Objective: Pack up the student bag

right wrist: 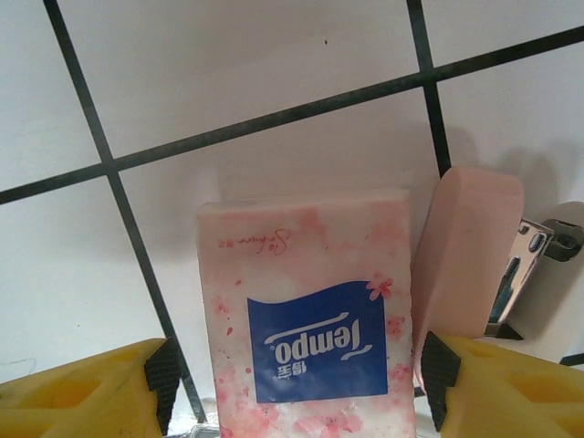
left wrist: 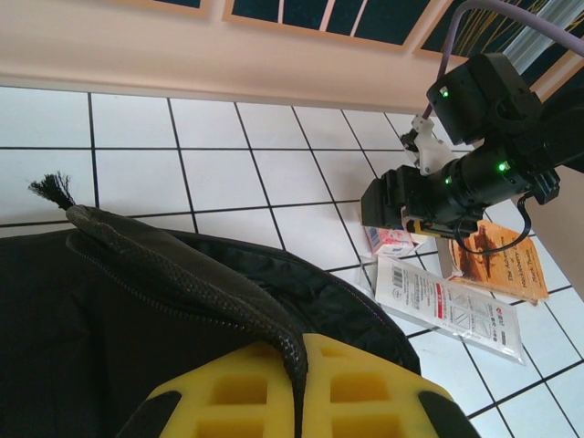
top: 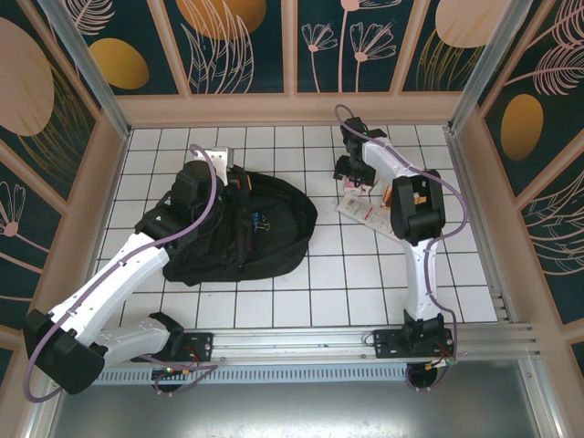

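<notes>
**Right tool set around the tissue pack, left tool holding the bag rim**

The large black student bag [top: 265, 233] of soft fabric lies on the white tiled surface [top: 347, 283]. The left tool [left wrist: 297, 383] is closed narrow on the bag's zipper rim and raises it. To the right of the bag, well apart from it, the right tool [right wrist: 301, 374] stands wide. Its yellow fingers [right wrist: 82, 392] are on both sides of a small pink tissue pack with a blue label [right wrist: 306, 310] and do not press it.

I judge that the step in hand is to grasp this pack. The wrap looks smooth and the inside soft, so the tool should close on the middle of the pack, low and gently, so that it does not slip or get crushed. A pink rounded block [right wrist: 465, 265], matte and firm-looking, stands just beside the pack. The finger on that side must pass between them without catching it.

A flat glossy white packet [left wrist: 452, 306] and a thin brown booklet [left wrist: 497, 260] also lie to the right of the bag.
</notes>
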Available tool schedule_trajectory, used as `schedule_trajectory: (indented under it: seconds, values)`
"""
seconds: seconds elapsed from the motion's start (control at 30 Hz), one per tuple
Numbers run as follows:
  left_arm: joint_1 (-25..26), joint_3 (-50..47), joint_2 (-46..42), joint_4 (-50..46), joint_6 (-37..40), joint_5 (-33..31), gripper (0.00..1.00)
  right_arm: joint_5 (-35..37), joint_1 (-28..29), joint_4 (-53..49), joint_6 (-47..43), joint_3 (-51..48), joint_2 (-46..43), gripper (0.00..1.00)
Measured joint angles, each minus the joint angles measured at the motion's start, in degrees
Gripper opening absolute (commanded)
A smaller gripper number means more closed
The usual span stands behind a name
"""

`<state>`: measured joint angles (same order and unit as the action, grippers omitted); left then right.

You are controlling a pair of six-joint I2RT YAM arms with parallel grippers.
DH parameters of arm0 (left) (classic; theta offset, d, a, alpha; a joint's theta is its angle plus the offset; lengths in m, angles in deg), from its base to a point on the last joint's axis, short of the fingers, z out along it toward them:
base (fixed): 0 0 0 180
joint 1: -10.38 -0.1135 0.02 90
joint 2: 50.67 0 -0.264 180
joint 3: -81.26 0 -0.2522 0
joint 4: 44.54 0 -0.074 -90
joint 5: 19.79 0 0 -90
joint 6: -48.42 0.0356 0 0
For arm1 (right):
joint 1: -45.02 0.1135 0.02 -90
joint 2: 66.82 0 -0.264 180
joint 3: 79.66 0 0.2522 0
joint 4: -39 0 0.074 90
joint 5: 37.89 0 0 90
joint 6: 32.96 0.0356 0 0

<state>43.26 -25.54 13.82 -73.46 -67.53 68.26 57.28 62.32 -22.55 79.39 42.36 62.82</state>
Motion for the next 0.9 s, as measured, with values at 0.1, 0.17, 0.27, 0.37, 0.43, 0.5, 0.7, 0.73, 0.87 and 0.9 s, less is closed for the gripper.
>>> schedule_trajectory:
  seconds: [0.1, 0.17, 0.27, 0.37, 0.43, 0.5, 0.7, 0.73, 0.87, 0.9]
  values:
    - [0.0, 0.0, 0.0, 0.0, 0.0, 0.0, 0.00, -0.2, 0.2, 0.3, -0.2, 0.0, 0.0, 0.73]
    - [0.0, 0.0, 0.0, 0.0, 0.0, 0.0, 0.00, -0.3, 0.5, 0.4, -0.7, 0.0, 0.0, 0.72]
    - [0.0, 0.0, 0.0, 0.0, 0.0, 0.2, 0.00, -0.3, 1.3, 0.4, -1.1, 0.0, 0.3, 0.71]
    - [0.0, 0.0, 0.0, 0.0, 0.0, 0.2, 0.00, -0.2, 2.5, 0.4, -1.4, 0.0, 0.8, 0.71]
    - [0.0, 0.0, 0.0, 0.1, 0.0, 0.3, 0.00, 0.2, 3.2, 0.3, -1.6, 0.0, 1.0, 0.71]
    - [0.0, 0.0, 0.0, 0.1, 0.0, 0.4, 0.00, 0.9, 3.8, 0.3, -1.7, 0.0, 1.1, 0.72]
    - [0.0, -0.1, 0.0, 0.2, 0.0, 0.7, 0.00, 3.5, 3.5, -0.5, -0.6, 2.0, 3.9, 0.80]
    - [0.0, -0.1, 0.0, 0.2, 0.0, 0.9, 0.00, 4.0, 3.4, -0.5, -0.5, 2.4, 4.4, 0.80]
    - [0.0, -0.2, 0.0, 0.4, 0.0, 1.4, 0.00, 3.8, 3.4, -0.7, 0.7, 3.3, 5.2, 0.78]
    - [0.0, -0.2, 0.0, 0.4, 0.0, 1.5, 0.00, 3.7, 3.4, -0.8, 0.9, 3.6, 5.3, 0.77]
